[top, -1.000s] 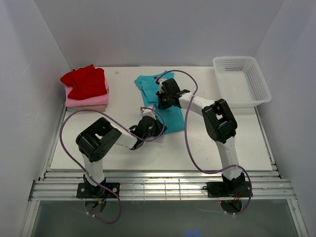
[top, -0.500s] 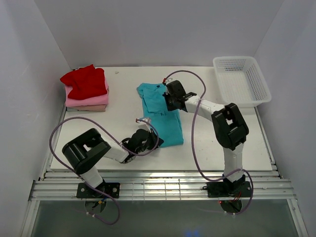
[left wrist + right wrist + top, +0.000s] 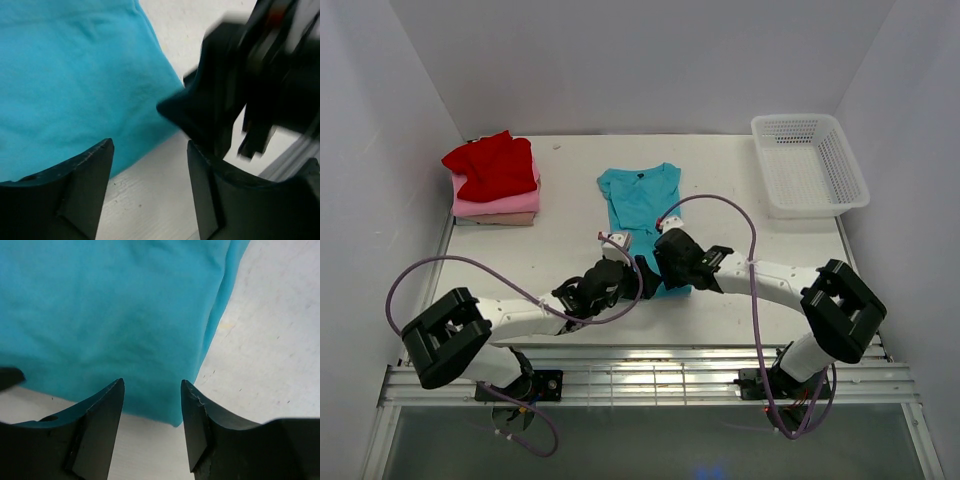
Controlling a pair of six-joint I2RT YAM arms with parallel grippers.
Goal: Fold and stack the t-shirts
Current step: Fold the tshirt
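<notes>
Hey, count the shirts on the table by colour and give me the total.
Teal shirt: 1
Red shirt: 1
Pink shirt: 1
Beige shirt: 1
Total: 4 shirts

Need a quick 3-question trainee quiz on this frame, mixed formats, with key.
1. True or false: the right end effector is shut on the teal t-shirt.
2. What tops the folded stack at far left? A red, B pink, C beige.
3. Fill in: the left end effector and the right end effector hover at the teal t-shirt's ____ hem (near or far from the arm bases).
Key: 1 false, its jaws stand open with nothing between them; 2 A, the red shirt; 3 near.
</notes>
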